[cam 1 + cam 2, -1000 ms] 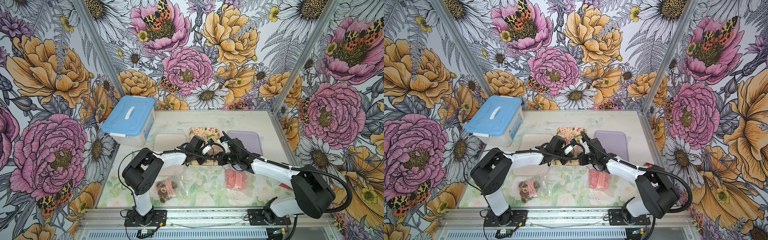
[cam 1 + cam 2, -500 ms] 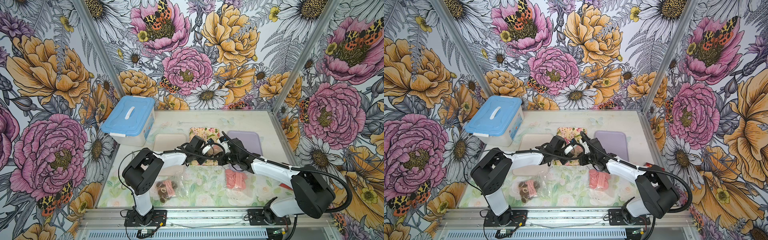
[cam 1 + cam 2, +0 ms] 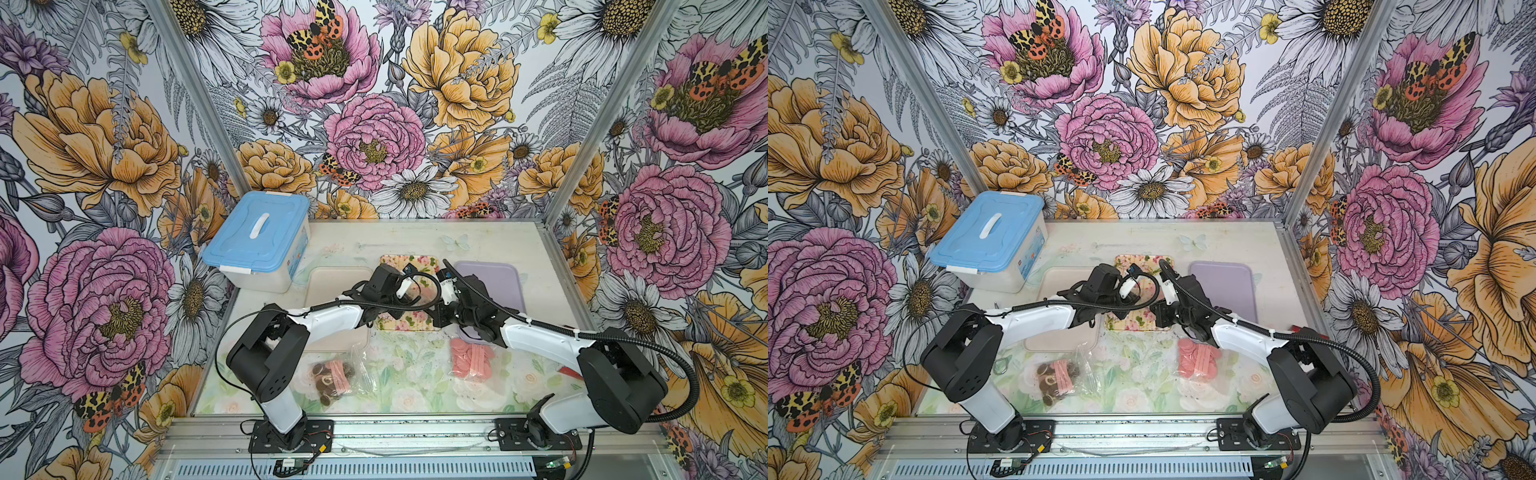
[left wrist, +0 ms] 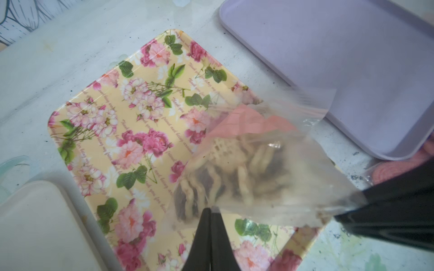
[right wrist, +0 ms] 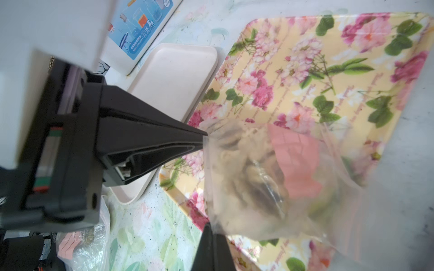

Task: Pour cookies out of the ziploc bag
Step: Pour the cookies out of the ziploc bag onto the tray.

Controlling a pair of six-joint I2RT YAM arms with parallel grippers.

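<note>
A clear ziploc bag (image 4: 281, 178) hangs over the floral tray (image 4: 129, 140), holding cream and dark cookies (image 4: 234, 169) and a pink patch. My left gripper (image 4: 210, 210) is shut on one bottom corner of the bag. My right gripper (image 5: 209, 226) is shut on the other corner. The bag (image 5: 258, 183) sags between them, its blurred zip end lower, over the tray (image 5: 328, 70). The left fingers (image 5: 183, 138) show in the right wrist view, the right fingers (image 4: 387, 211) in the left wrist view. In both top views the wrists and cables hide the bag.
A purple tray (image 3: 494, 278) lies to the right of the floral tray (image 3: 399, 324), a cream tray (image 3: 332, 278) to its left. A blue-lidded box (image 3: 259, 237) stands at the back left. Two other cookie bags lie near the front: brown and pink (image 3: 332, 374), pink discs (image 3: 471, 359).
My left gripper has closed the last bit on the bag's corner. My left arm has moved a little up and sideways over the floral tray; the right has moved only slightly.
</note>
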